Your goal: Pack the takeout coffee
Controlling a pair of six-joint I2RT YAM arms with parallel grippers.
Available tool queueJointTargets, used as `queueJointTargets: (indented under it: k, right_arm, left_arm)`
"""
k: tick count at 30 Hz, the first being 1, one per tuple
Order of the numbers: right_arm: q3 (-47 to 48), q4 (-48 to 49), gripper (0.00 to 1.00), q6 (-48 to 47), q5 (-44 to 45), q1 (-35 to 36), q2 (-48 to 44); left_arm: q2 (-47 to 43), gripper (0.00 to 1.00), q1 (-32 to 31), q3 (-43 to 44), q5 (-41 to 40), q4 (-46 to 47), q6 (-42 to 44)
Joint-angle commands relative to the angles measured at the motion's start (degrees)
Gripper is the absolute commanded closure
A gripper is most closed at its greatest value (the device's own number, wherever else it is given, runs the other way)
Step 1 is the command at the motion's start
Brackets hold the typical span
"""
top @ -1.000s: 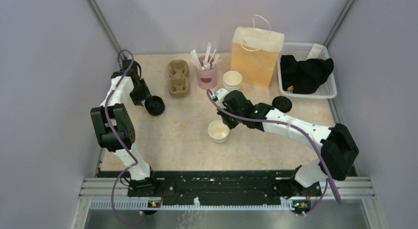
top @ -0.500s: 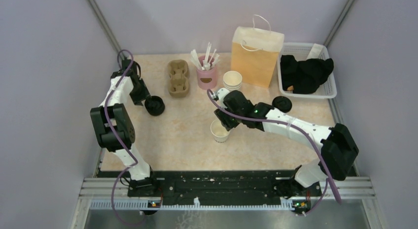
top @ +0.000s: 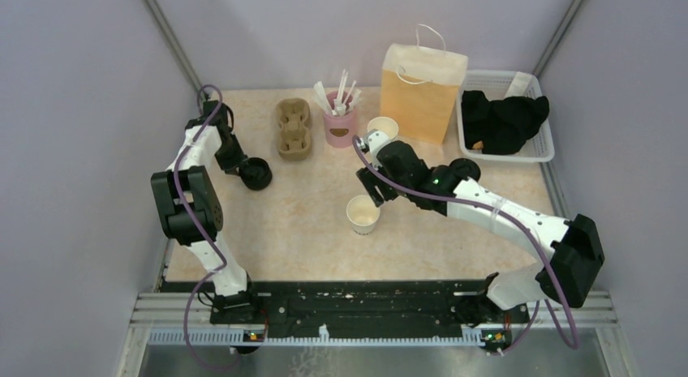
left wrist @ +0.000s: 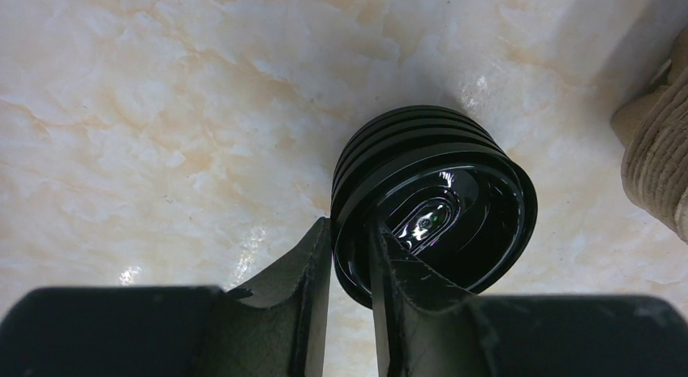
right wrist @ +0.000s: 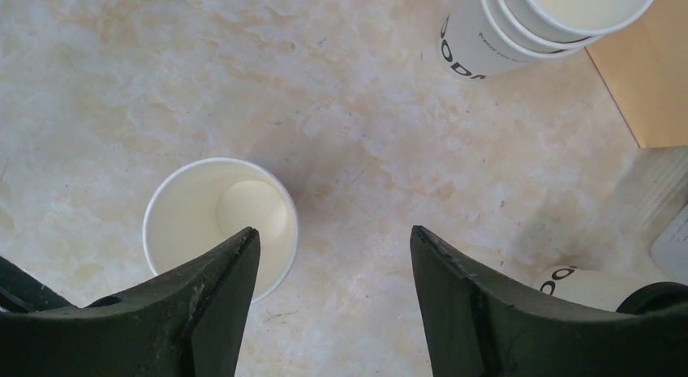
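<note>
One takeout coffee [top: 464, 168], a white cup with dark lettering and a black lid, stands just behind my right arm. It peeks out behind the right finger in the right wrist view [right wrist: 586, 283]. A lidless white cup [top: 363, 214] stands upright mid-table, also seen as an empty cup [right wrist: 219, 223]. My right gripper [top: 373, 189] hovers just beside and above it, open [right wrist: 334, 231], holding nothing. At the left, my left gripper [top: 242, 168] is at a stack of black lids [top: 256, 174]. Its fingers pinch the top lid's [left wrist: 479, 190] rim, one inside and one outside [left wrist: 350, 228].
A brown pulp cup carrier [top: 294, 127] lies behind the lids, its edge [left wrist: 657, 150] near them. A pink cup of stirrers [top: 341, 126], a stack of lidless cups [top: 383, 127], a paper bag [top: 422, 92] and a white basket [top: 545, 150] of black cloth line the back.
My right gripper opened, let go of the lidless cup and drew up and back; the cup stays upright. The left jaws narrowed onto the top lid's rim.
</note>
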Motion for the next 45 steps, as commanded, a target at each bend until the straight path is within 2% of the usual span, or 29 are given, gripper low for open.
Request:
queueJointTargets:
  k: [1, 9, 19, 23, 25, 27, 30, 33, 36, 38, 39, 42, 45]
  right_arm:
    - [2.47, 0.27, 0.32, -0.23, 2.19, 0.1, -1.82]
    - [2.16, 0.49, 0.31, -0.35, 2.44, 0.1, -2.26]
    - [3.14, -0.76, 0.3, 0.27, 2.53, 0.08, -2.49]
    - [6.09, -4.12, 0.24, 2.26, 2.65, 0.1, -2.15]
    - [8.82, -6.99, 0.16, 4.14, 0.37, -0.35, -2.01]
    - [11.78, -9.63, 0.11, 7.89, -4.85, -2.14, -1.98]
    - [15.82, -10.71, 0.07, 13.47, -18.43, -6.08, -2.28]
    - [19.46, -8.29, 0.06, 17.34, -29.47, -7.49, -2.68]
    - [22.19, -3.55, 0.02, 22.34, -34.16, -7.56, -3.59]
    - [22.78, 1.56, 0.02, 24.15, -38.46, -7.57, -4.26]
    - [22.8, 4.41, 0.01, 24.79, -40.46, -7.61, -4.51]
    - [24.02, 8.59, 0.01, 26.5, -43.61, -7.62, -4.28]
    - [23.06, 14.61, 0.01, 32.6, -45.63, -7.62, -4.15]
  left_arm:
    - [-0.22, 0.71, 0.44, 0.11, -0.46, 0.99, 0.29]
    - [-2.2, 0.82, 0.42, 0.34, -0.38, -0.29, 0.21]
    - [-7.83, 0.83, 0.38, -0.09, 1.05, -2.65, -0.8]
    - [-11.91, 0.83, 0.37, 0.4, 9.3, -4.44, -4.59]
    - [-15.03, 0.83, 0.36, -0.27, 17.11, -3.92, -7.81]
    - [-18.48, 0.83, 0.38, -1.25, 26.88, -2.61, -12.63]
    - [-25.1, 0.82, -0.19, -7.08, 43.45, 4.95, -23.45]
    - [-32.48, 0.81, -3.23, -13.76, 53.29, 18.14, -38.6]
    - [-38.81, 0.8, -7.56, -22.88, 60.87, 34.92, -56.04]
    - [-43.15, 0.8, -11.73, -28.62, 62.54, 48.04, -67.48]
    - [-44.34, 0.8, -13.79, -30.2, 62.33, 51.35, -70.61]
    - [-46.49, 0.8, -18.46, -30.84, 60.84, 52.49, -73.87]
    - [-47.93, 0.81, -20.93, -31.77, 59.84, 55.3, -77.01]
